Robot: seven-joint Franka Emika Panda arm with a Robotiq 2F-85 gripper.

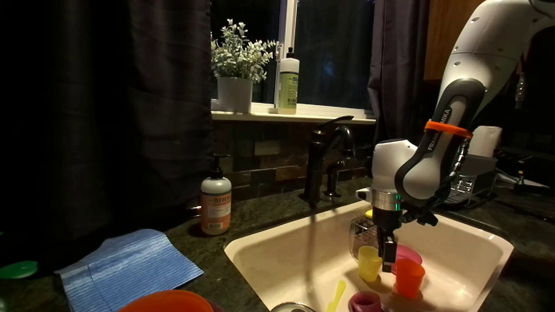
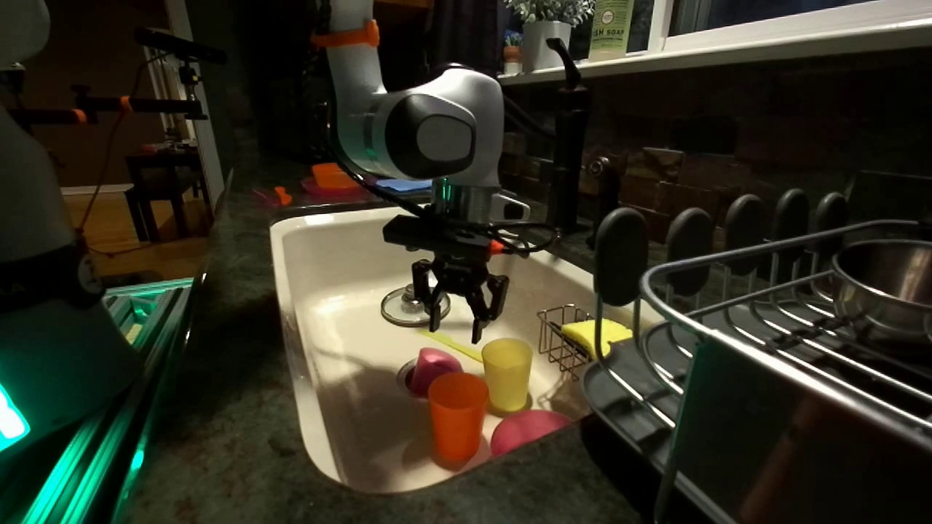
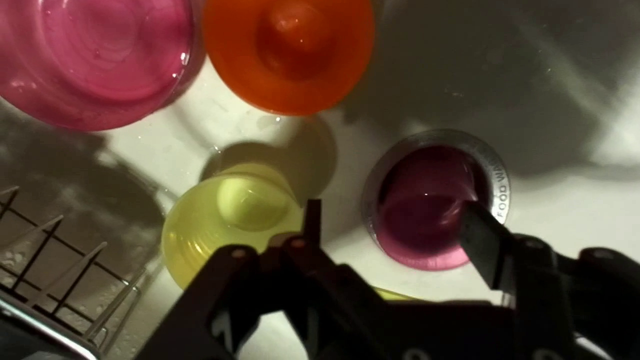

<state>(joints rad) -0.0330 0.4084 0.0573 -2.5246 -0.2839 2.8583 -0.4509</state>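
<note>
Yellow cup [image 2: 507, 377] upright in sink [image 2: 328, 262], twd edge by dish rack [image 2: 699, 327]; my gripper [image 2: 456, 332] hangs nr it w/ fingers [image 3: 482, 242] spread.

Kitchen interior, dimly lit. A white-framed window [image 1: 323, 56] with near-black panes stands between dark curtains [image 1: 169, 108]; its pale sill [image 1: 260, 114] catches the light. Beneath, the tiled wall [image 1: 264, 149] shows brown and grey blocks. In an exterior view, a wooden panel [image 1: 445, 30] occupies the upper right. A dark, mottled countertop [image 1: 256, 210] runs below the tiles. In an exterior view, a brown wall [image 2: 102, 51], wooden floor [image 2: 177, 244] and dark furniture [image 2: 164, 185] appear beyond it.
</note>
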